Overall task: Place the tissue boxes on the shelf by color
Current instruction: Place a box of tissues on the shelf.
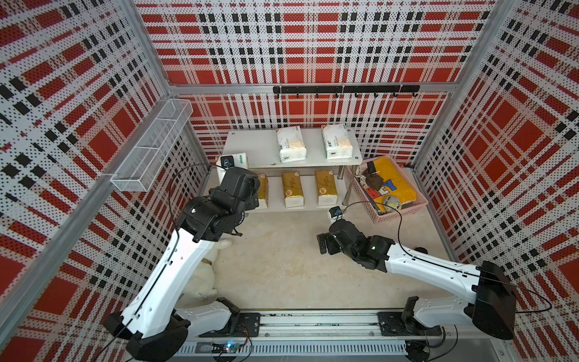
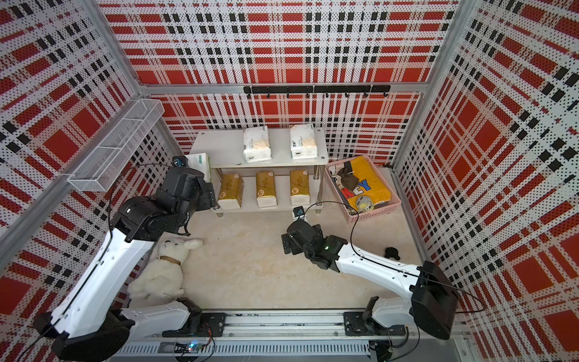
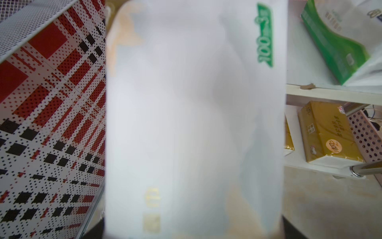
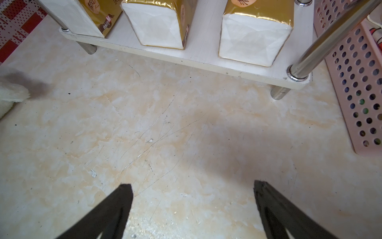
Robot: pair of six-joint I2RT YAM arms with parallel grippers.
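The shelf [image 1: 250,147] [image 2: 219,147] stands at the back. Its top board carries two white tissue boxes [image 1: 290,144] [image 1: 336,141]. Three gold tissue boxes [image 2: 231,191] [image 2: 266,189] [image 2: 299,187] lie on the lower board. My left gripper [image 1: 233,170] is shut on a third white tissue box [image 1: 235,160] [image 3: 192,124] with green print, at the top board's left front corner. That box fills the left wrist view and hides the fingers, so I cannot tell if it touches the board. My right gripper [image 4: 193,190] [image 1: 322,244] hangs open over the bare floor before the shelf.
A pink basket [image 1: 407,208] holding a yellow cloth sits right of the shelf. A white wire mesh basket [image 1: 150,147] hangs on the left wall. A white plush toy [image 2: 166,269] lies beside the left arm. A small black object [image 2: 391,252] lies by the right arm.
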